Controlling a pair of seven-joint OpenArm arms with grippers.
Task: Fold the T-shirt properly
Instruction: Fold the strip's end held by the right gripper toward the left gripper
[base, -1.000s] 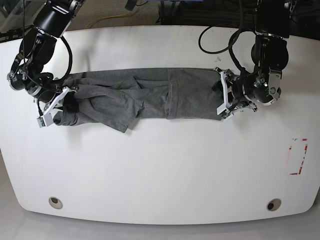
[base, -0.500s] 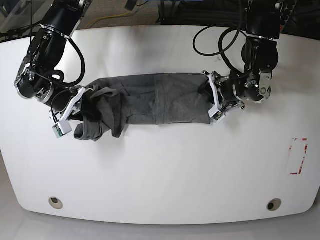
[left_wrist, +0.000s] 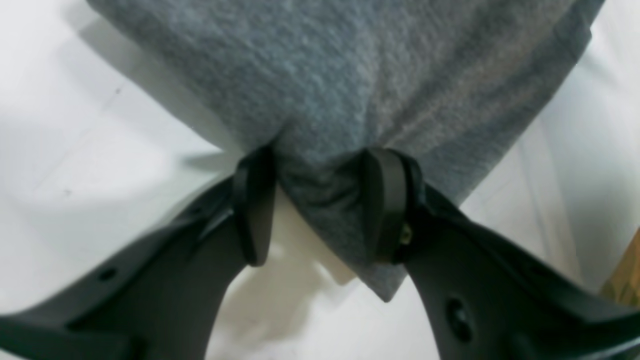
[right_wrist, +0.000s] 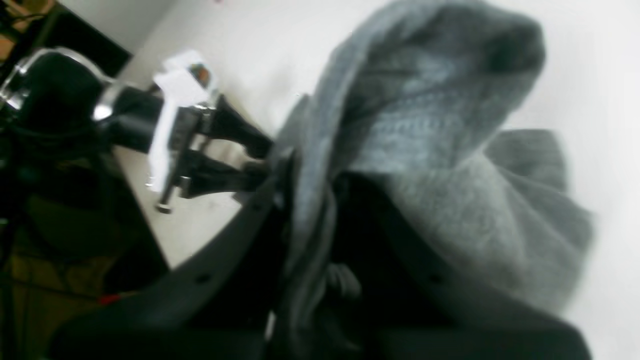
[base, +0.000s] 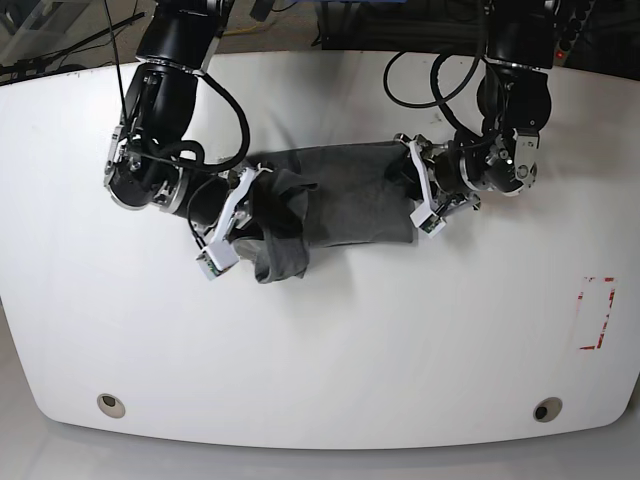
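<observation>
T-shirt (base: 350, 195): grey, heathered knit, soft. Lay partly folded toward the back half of the table, long strip running side to side. One end was flat and fairly smooth, straight front edge; the other was lifted, bunched and doubled over, with a rounded flap drooping forward. Close up, a narrow stitched band showed on the raised part; cloth at the flat end's corner was pinched into creases.

The base view looks down from high up over the whole white table (base: 300, 350); both wrist views look closely at grey cloth (left_wrist: 320, 90).
</observation>
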